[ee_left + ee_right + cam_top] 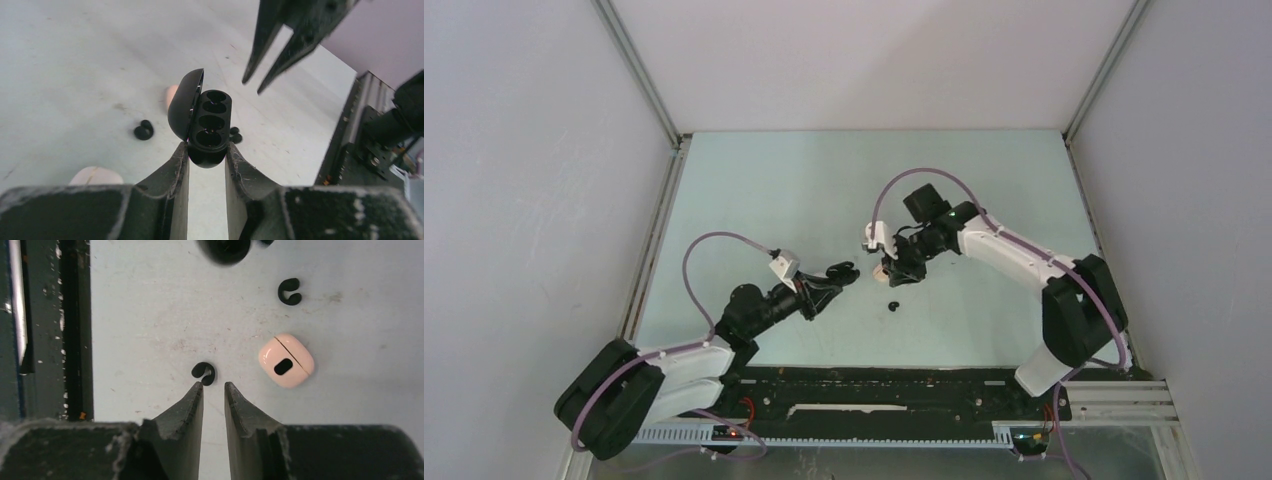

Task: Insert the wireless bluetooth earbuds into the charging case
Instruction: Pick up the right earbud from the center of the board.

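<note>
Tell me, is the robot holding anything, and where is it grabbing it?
The left gripper pinches the open black charging case by one end of its base. The right gripper holds nothing.

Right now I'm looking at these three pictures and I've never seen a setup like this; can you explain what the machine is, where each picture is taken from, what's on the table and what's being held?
This is a robot: a left arm and a right arm bolted side by side at the near edge of a table, each ending in a two-finger gripper. The wide picture comes from a camera above and behind them; the other two come from cameras on the wrists, looking past each arm's fingers. The left gripper is clamped on a black charging case with its lid open. The right gripper holds nothing; its fingers stand apart just short of a small black earbud on the table. A second black earbud and a closed pink case lie nearby.
</note>
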Action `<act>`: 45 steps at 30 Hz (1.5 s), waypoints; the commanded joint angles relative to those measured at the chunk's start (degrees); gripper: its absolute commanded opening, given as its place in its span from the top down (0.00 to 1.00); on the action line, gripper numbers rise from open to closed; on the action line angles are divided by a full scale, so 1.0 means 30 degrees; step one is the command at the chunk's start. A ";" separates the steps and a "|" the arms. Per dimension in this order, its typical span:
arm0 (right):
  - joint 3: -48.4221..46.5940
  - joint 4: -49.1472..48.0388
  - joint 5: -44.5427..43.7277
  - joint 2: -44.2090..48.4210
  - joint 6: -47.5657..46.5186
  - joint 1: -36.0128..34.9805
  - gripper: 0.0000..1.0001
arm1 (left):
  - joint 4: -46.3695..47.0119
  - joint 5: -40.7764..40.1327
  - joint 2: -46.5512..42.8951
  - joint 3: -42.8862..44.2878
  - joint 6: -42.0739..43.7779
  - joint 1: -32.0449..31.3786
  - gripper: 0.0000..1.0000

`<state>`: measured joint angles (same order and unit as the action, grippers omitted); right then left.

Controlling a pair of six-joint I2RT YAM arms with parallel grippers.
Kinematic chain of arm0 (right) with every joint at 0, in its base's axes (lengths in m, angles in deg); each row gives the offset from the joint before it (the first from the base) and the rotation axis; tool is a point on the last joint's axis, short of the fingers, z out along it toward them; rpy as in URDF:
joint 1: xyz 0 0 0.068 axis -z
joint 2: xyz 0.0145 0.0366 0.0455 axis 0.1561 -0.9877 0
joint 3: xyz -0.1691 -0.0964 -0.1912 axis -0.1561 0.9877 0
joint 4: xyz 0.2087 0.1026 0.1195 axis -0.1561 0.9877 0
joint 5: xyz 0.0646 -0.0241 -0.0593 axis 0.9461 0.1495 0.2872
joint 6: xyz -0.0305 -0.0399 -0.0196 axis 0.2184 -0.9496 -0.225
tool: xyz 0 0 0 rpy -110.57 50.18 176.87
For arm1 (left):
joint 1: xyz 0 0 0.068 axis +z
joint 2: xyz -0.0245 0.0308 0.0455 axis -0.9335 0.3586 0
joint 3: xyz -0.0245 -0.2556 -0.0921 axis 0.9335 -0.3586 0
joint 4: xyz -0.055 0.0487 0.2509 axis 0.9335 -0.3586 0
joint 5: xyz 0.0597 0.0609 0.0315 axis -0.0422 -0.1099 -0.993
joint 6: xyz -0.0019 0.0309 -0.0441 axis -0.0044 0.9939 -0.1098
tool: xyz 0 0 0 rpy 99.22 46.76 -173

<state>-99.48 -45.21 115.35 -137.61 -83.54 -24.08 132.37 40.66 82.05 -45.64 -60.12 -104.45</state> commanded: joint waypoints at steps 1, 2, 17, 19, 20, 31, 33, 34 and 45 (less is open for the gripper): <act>0.0002 -0.0782 -0.1696 -0.1809 -0.1228 -0.0708 0.75 | 0.0028 -0.1874 -0.1168 -0.0473 -0.0478 0.0742 1.00; 0.0005 -0.0729 -0.1802 -0.2136 -0.1363 -0.0829 0.75 | -0.0114 -0.2144 -0.1351 -0.0513 -0.0428 0.0786 1.00; -0.0041 -0.0939 -0.4064 -0.4398 -0.1737 -0.2252 0.67 | -0.1357 -0.3692 -0.1583 -0.0414 -0.0609 0.1479 1.00; -0.0043 -0.1022 -0.4421 -0.4596 -0.1701 -0.2483 0.67 | -0.1382 -0.3650 -0.1609 -0.0414 -0.0608 0.1494 1.00; -0.0041 -0.1096 -0.4640 -0.4696 -0.1634 -0.2577 0.67 | -0.1385 -0.3640 -0.1615 -0.0414 -0.0609 0.1503 1.00; -0.0057 -0.0755 -0.5128 -0.5021 -0.1662 -0.2966 0.66 | -0.1532 -0.3495 -0.1734 -0.0385 -0.0595 0.1509 1.00; -0.0056 -0.0397 -0.4930 -0.5016 -0.1751 -0.2970 0.66 | -0.1532 -0.3414 -0.1662 -0.0355 -0.0606 0.1508 1.00; -0.0042 -0.0223 -0.4850 -0.4980 -0.1805 -0.2964 0.66 | -0.1507 -0.3391 -0.1633 -0.0340 -0.0609 0.1508 1.00; -0.0211 0.1218 -0.4109 -0.4846 -0.1975 -0.3025 0.68 | -0.1474 -0.3207 -0.1396 -0.0241 -0.0610 0.1516 1.00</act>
<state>-99.28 -46.50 100.95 -151.51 -88.77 -32.52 126.46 30.50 77.59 -47.22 -61.43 -100.30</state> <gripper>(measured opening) 0.326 0.277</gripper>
